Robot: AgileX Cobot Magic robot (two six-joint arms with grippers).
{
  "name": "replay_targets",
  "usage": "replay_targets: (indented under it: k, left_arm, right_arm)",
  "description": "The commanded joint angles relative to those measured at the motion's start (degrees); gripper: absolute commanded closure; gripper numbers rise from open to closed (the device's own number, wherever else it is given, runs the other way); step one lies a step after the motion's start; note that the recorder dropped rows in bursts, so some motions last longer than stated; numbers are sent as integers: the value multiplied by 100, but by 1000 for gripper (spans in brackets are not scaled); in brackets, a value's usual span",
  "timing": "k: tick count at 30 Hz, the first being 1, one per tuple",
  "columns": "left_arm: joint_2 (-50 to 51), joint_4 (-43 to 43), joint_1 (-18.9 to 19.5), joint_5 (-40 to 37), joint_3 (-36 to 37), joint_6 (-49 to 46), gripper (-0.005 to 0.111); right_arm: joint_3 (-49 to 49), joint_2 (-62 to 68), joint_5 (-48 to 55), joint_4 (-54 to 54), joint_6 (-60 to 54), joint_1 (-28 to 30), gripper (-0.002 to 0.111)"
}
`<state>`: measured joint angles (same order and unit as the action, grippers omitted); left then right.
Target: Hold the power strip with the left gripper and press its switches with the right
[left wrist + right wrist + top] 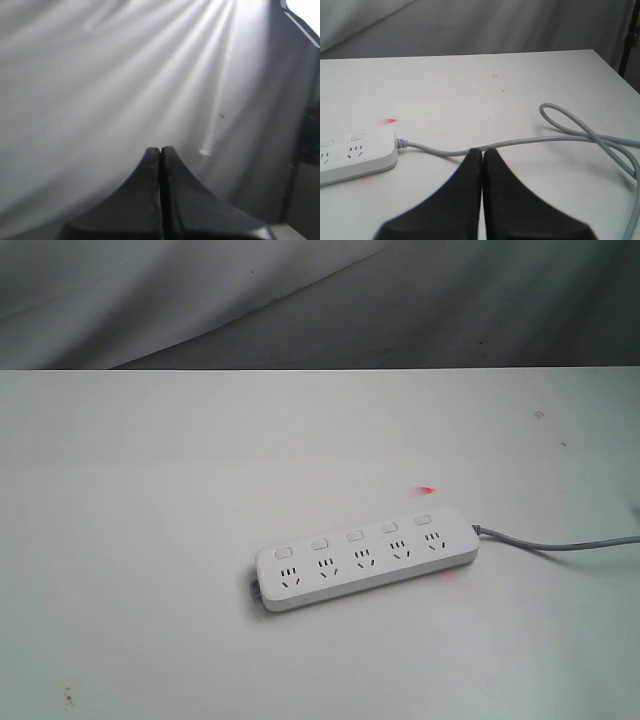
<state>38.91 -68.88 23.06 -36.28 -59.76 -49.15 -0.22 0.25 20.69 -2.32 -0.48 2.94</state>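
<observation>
My right pincer (482, 150), fingers pressed together and empty, hovers near the grey cable (520, 142) of the power strip (365, 555). My left pincer (160, 150) is likewise closed, holding nothing. The strip lies flat on the worktop (150, 540). Light, stiff, slick plastic, I judge: clamp across its cable-free end.

This looks like a lab or test set-up: a plain white desk (150, 540), marked by a few small stains (538, 414), stands before a grey cloth (200, 300) hung in loose folds that fills the background, with a dark upright post (632, 40) beside it. One white power strip (365, 558) lies on the desk under flat, even light.
</observation>
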Motion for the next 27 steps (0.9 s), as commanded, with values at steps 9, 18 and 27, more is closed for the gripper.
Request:
replay_targets:
  k: [9,18,27]
  left_arm:
    - [-599,2900,-886,1009,774,3834,107]
    - [-1397,4896,-1706,1309,1638,4327,107]
    - [-2736,5618,-1796,1213,2834,5384,107]
  right_arm:
    - [22,-25,-81,-4,8,49,108]
    - [22,-25,-81,-4,8,49,108]
    - [22,-25,-81,-4,8,49,108]
